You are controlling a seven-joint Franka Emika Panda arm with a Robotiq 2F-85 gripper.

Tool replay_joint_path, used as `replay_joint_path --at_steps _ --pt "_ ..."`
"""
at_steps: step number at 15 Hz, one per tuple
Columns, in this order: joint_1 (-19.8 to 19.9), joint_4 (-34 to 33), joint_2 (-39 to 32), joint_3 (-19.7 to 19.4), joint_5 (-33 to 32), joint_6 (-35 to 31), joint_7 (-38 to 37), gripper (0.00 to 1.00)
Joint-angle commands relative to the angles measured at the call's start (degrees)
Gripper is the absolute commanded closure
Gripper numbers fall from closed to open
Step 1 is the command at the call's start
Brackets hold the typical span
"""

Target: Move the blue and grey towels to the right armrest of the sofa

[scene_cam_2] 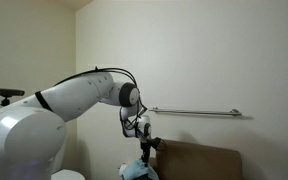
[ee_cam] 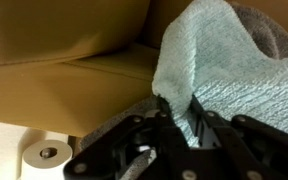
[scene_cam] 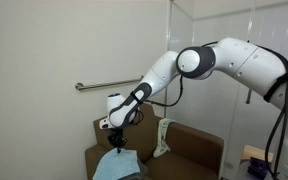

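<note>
- In an exterior view the gripper (scene_cam: 116, 137) hangs straight down over the blue towel (scene_cam: 114, 165). The towel lies heaped on the sofa (scene_cam: 189, 150), at the sofa's end farthest from the arm's base. A top-down reach suits lifting cloth clear of the cushion.
- In an exterior view the gripper (scene_cam_2: 144, 150) sits just above the sofa's front corner, touching the towel's peak (scene_cam_2: 136, 171).
- In the wrist view the jaws are closing on a raised fold of the blue towel. The grey towel (ee_cam: 274, 35) lies against it on the sofa, possibly being caught too.
</note>
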State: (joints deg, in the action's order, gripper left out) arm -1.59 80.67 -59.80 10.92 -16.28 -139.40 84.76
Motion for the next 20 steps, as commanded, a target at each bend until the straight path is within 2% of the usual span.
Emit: replay_joint_path --at_steps 1,3,9,16,20 --pt "-1.0 5.0 3.8 -1.8 0.6 -1.7 -2.7 0.97" --pt "-1.4 6.7 5.2 -2.4 0.4 -2.1 -4.4 1.00" --pt "-4.1 17.0 13.4 -6.0 -1.4 -6.5 -15.0 0.96" --pt "-5.4 32.7 27.4 -8.9 -3.0 -12.5 -29.9 0.96" --pt "-4.7 38.6 35.1 -9.9 -3.2 -11.4 -40.0 0.97"
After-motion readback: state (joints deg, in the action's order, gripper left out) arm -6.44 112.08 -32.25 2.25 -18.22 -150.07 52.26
